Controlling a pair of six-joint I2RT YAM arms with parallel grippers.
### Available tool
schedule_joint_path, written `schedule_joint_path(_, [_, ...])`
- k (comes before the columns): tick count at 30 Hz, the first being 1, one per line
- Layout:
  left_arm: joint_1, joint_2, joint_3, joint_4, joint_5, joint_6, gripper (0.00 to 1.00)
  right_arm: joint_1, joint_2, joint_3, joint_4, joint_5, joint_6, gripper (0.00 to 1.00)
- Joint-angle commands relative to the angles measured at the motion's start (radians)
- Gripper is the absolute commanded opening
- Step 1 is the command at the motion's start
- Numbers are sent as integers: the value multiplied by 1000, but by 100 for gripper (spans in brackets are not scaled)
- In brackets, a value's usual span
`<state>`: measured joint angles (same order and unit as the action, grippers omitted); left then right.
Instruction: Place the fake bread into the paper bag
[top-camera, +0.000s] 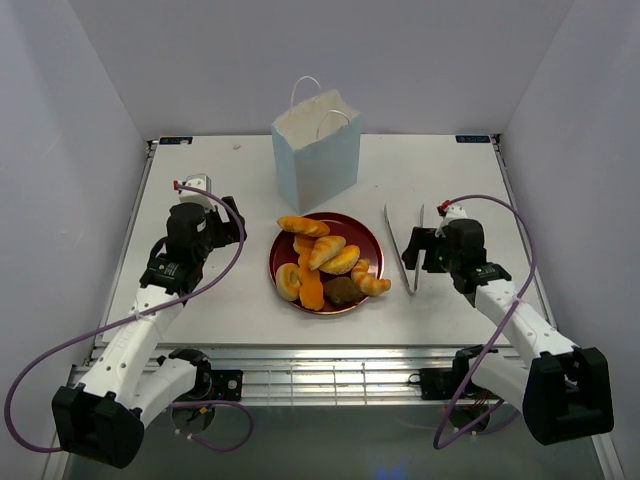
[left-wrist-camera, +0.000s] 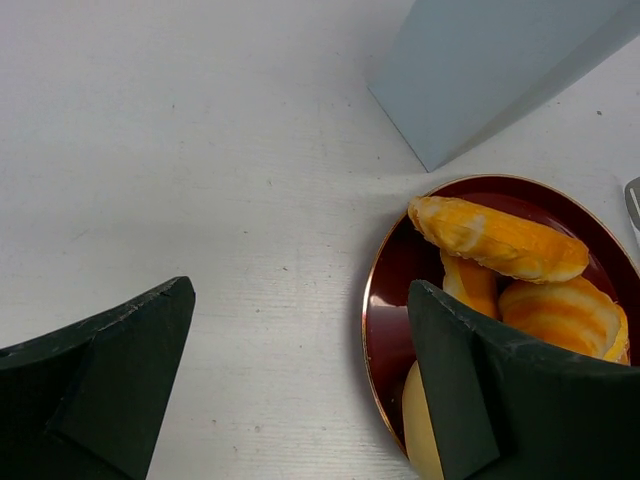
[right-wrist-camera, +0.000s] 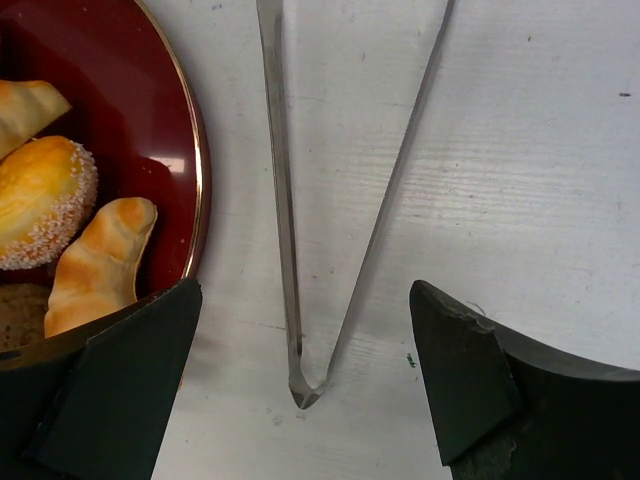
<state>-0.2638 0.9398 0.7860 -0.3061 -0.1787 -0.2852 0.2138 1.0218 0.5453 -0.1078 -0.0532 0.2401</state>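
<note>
**Bread on the plate, both grippers open and empty**

The fake bread (top-camera: 322, 262) lies heaped on a round dark red plate (top-camera: 371, 236), between the two arms. None of it is in the paper bag (top-camera: 318, 155). The bag stands upright on the white table (top-camera: 450, 185), just past the plate's far rim.

The left gripper (left-wrist-camera: 300, 295) has its jaws spread wide, with only bare table between them, and it grips nothing. The plate sits to its right, its rim passing behind the right finger, and two or three orange-gold pieces show there. The bag's pale blue corner lies ahead of this gripper and to its right.

The right gripper (right-wrist-camera: 305, 300) is also fully spread and holds nothing. A pair of metal tongs (right-wrist-camera: 283, 200) lies flat on the table. Its joined end sits in the gap between this gripper's fingers, and its two arms fan out ahead of it. The plate's edge is just to the left of the tongs, beside the left finger. A sugared roll and a golden croissant lie on it there.
</note>
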Motion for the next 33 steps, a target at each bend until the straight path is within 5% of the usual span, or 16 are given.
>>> schedule_joint_path(1, [-2, -26, 25, 12, 31, 3, 98, 25, 60, 51, 3, 41, -47, 90])
schedule_joint_path(33, [-2, -9, 24, 19, 88, 8, 98, 128, 452, 179, 143, 217, -97, 90])
